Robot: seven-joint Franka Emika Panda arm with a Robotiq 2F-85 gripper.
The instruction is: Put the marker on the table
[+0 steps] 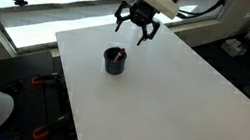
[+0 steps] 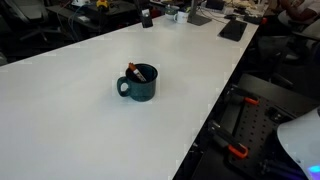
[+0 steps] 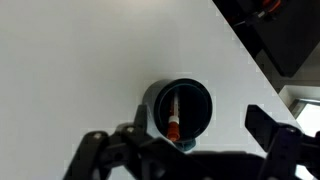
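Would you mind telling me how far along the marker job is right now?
Nothing is done yet: the marker sits inside the cup. In hand: the open claw hovers above the cup, empty. Left: grasp the marker, lift it out, lay it on the table.

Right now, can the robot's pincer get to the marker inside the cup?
Probably yes. The pincer hangs open over the cup with nothing between them. The marker leans inside with its top near the rim, though the opening looks narrow.

The white table [image 1: 181, 99] carries a small dark cup [image 1: 114, 61] near its middle.
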